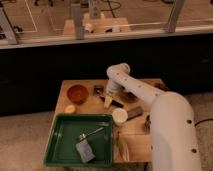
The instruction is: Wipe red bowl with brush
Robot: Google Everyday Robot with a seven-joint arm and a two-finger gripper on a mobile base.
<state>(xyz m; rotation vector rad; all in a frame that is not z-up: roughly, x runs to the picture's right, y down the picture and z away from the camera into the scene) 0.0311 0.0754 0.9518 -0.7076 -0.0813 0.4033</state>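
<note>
Even overhead light: the wooden table [87, 106] and white arm [142, 95] read bright. Behind the table runs a dark, unlit band. The gripper [108, 101], low over the table's middle, is evenly lit, with no glare.

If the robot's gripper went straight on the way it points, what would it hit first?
The gripper points down, right of the red bowl. It would probably hit the black brush lying just below it first, though depth is unclear and it might land on the table beside it.
</note>
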